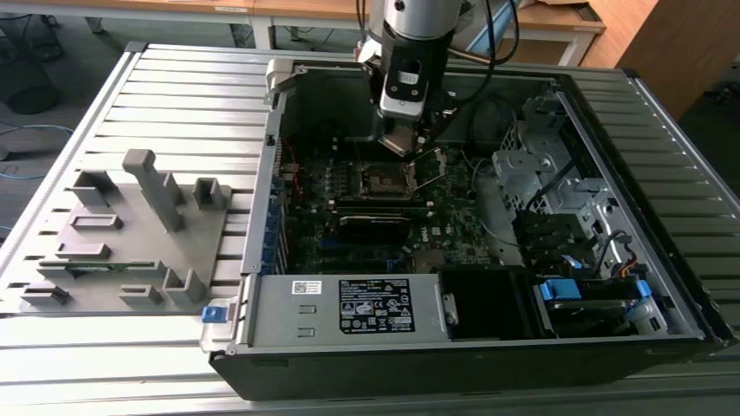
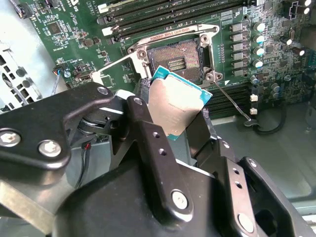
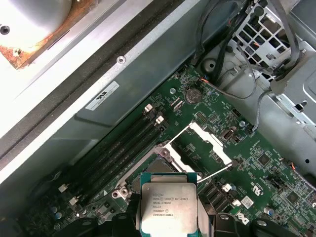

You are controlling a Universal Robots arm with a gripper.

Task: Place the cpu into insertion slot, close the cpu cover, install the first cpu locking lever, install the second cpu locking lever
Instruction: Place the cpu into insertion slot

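My gripper point(image 1: 405, 144) hangs inside the open computer case, shut on the cpu point(image 2: 177, 104), a flat square chip with a dull grey metal top. In both wrist views the black fingers point(image 2: 147, 132) clamp the chip by two opposite edges. The cpu point(image 3: 169, 207) hovers just above the insertion slot point(image 2: 176, 61), a dark square socket with a metal rim, apart from it and tilted. The cpu cover point(image 3: 199, 143), a silvery frame with a square cut-out, stands swung open beside the socket. A thin locking lever point(image 3: 215, 173) sticks out, unlatched. The insertion slot point(image 1: 386, 179) lies below the gripper.
Long black memory slots point(image 3: 123, 143) run beside the socket. Cables point(image 3: 232, 29) and a metal drive cage point(image 1: 543, 173) sit at the exterior view's right. The labelled power supply point(image 1: 376, 305) fills the near case corner. A grey fixture with posts point(image 1: 127, 234) stands outside the case.
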